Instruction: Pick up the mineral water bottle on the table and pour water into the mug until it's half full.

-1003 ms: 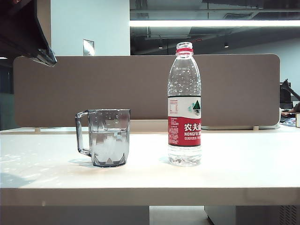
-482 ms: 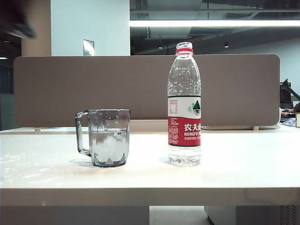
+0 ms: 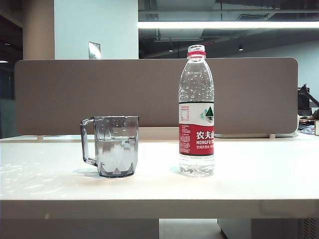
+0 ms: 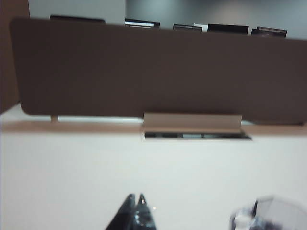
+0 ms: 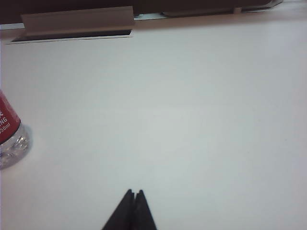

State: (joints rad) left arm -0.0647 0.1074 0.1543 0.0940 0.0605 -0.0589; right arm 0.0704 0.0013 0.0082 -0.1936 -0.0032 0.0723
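The mineral water bottle (image 3: 196, 112) stands upright on the white table (image 3: 249, 184), cap off, with water only in its lowest part. To its left stands the grey-tinted mug (image 3: 114, 146), handle to the left, holding water to about half its height. Neither arm shows in the exterior view. My left gripper (image 4: 135, 197) is shut and empty above the tabletop, with the mug's rim (image 4: 271, 215) blurred off to one side. My right gripper (image 5: 134, 192) is shut and empty over bare table, the bottle's base (image 5: 10, 139) at the frame's edge.
A brown partition screen (image 3: 154, 94) runs along the table's back edge, with a raised cable-slot cover (image 4: 192, 125) in front of it. The table's thick front edge (image 3: 159, 208) faces the exterior camera.
The left arm, seen at the upper left of the exterior view a second ago, has drawn back out of that view. Bottle and mug have not moved.
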